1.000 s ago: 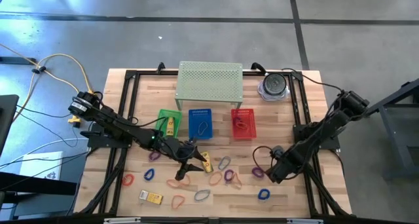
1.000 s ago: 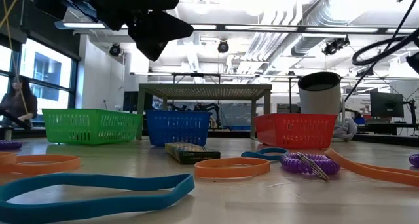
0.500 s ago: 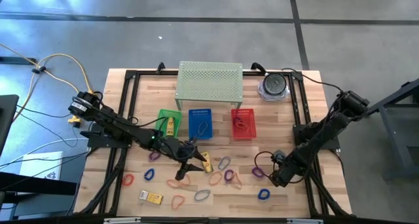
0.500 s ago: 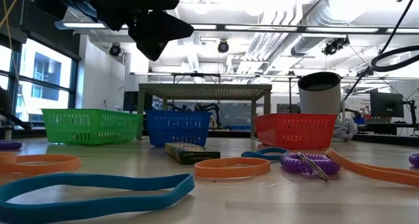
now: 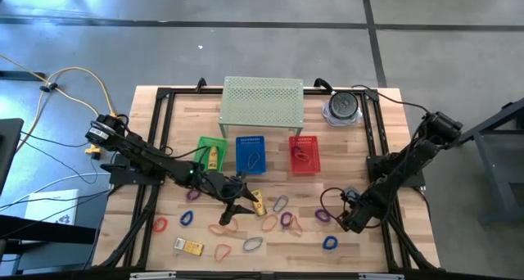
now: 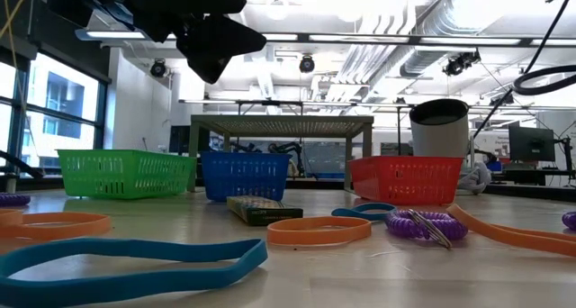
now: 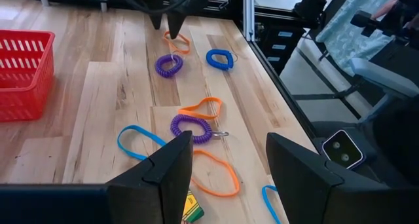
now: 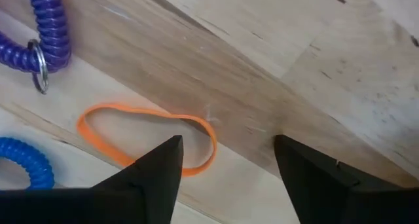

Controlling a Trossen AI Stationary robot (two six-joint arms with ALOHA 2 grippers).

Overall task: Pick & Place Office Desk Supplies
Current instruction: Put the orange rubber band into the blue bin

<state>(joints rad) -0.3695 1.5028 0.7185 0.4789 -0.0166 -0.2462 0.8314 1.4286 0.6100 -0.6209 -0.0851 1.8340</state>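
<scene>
while both pincers gape empty, green basket (image 5: 211, 153) holds yellow packet (image 5: 213, 157), blue basket (image 5: 252, 153) one loop (image 5: 254, 159)

Green shelf (image 5: 263, 101), three baskets (image 5: 252, 154)

In the right wrist view, a blue coiled loop (image 8: 26, 166) is cut off by the picture's edge, as is a purple coiled loop (image 8: 40, 29). In the low view, the blue band (image 6: 126, 265) nearest the camera is cut at the edge. In the high view, the contents of the green basket (image 5: 211, 155) can be identified as a yellow packet.
</scene>
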